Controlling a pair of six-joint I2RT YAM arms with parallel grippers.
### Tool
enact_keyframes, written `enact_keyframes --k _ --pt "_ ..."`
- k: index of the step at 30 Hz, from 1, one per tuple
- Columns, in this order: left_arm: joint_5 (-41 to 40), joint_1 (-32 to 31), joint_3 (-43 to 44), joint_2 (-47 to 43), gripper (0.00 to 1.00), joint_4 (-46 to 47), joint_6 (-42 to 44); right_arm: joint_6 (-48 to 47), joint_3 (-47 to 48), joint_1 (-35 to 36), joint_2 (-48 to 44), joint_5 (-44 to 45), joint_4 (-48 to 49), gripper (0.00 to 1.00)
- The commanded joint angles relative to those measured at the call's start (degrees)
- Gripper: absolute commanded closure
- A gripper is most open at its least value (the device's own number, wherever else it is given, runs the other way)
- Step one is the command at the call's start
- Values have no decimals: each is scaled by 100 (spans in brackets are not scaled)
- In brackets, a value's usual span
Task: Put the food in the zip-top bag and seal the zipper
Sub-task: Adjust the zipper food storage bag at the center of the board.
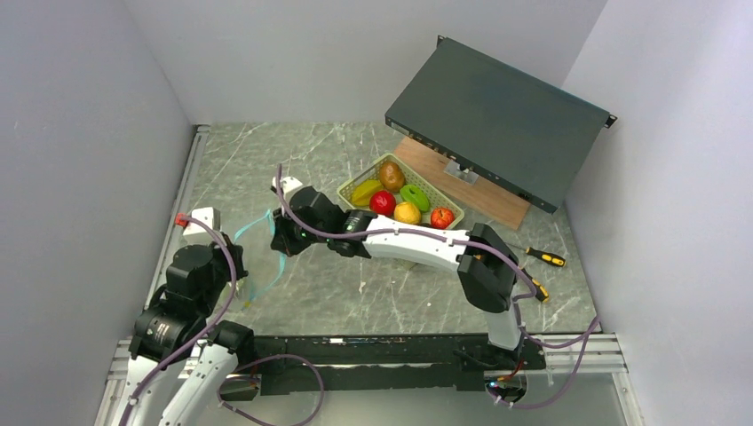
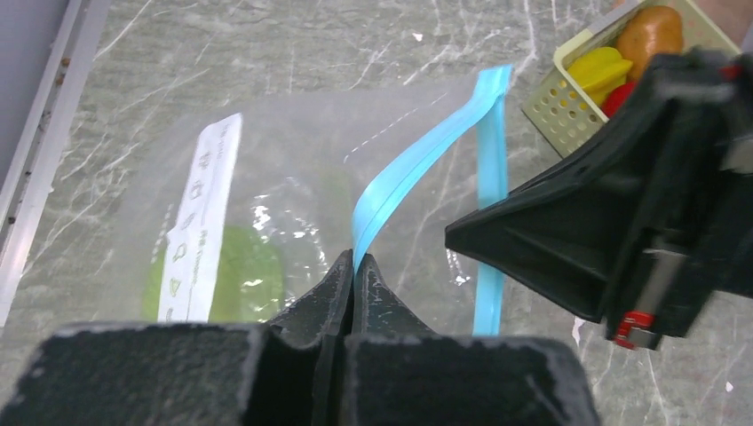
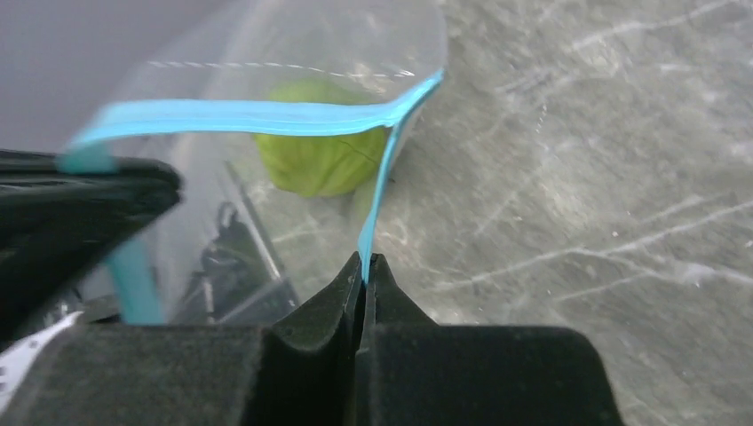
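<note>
**Careful, Do Not Tug Hard**

The left claw point(image 2: 355, 266) and right claw point(image 3: 366, 266) each squeeze the zipper point(image 2: 417, 160). The zip-top bag point(image 2: 293, 151) rests on the tabletop point(image 2: 266, 53), a green food point(image 3: 320, 164) inside. A hard tug could slip the zipper free.

We see the green food point(image 2: 235, 275) only as a blur through the zip-top bag point(image 2: 293, 151); the basket point(image 2: 555, 111) is cut off at the upper right of the left wrist frame.

Left hand point(image 2: 355, 266) pinched closed, right hand point(image 3: 366, 266) pinched closed, right arm extended toward the left.
</note>
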Motion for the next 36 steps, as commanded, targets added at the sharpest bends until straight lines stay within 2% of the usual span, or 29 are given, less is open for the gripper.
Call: enact_keyframes --k 1,13,16,18,20,27,28,30,34,36 --pt "-496 -13 222 103 94 -78 -228 396 481 11 -373 -123 -184 100" --pt "-792 -13 251 153 54 -197 -357 611 472 20 -405 -269 -166 100" --pt "-771 -13 232 152 48 -181 -341 579 499 41 -383 -253 -211 100" --pt "-742 -13 220 158 48 -140 -322 540 525 65 -373 -230 -237 100" --pt "-740 -13 224 176 51 -150 -329 480 551 97 -360 -210 -268 100" --pt "-915 -15 261 24 100 -268 -436 -72 658 103 -360 139 -597 100" --pt "-983 -13 260 -22 100 -293 -479 -217 700 86 -367 337 -712 100" --pt "-1127 -9 232 -128 100 -301 -549 -459 809 37 -368 655 -957 90" --pt "-1233 -13 186 -207 100 -286 -589 -964 901 8 -447 786 -1220 54" --pt "-1199 -13 196 -135 100 -281 -579 -1212 889 9 -552 721 -1233 44"
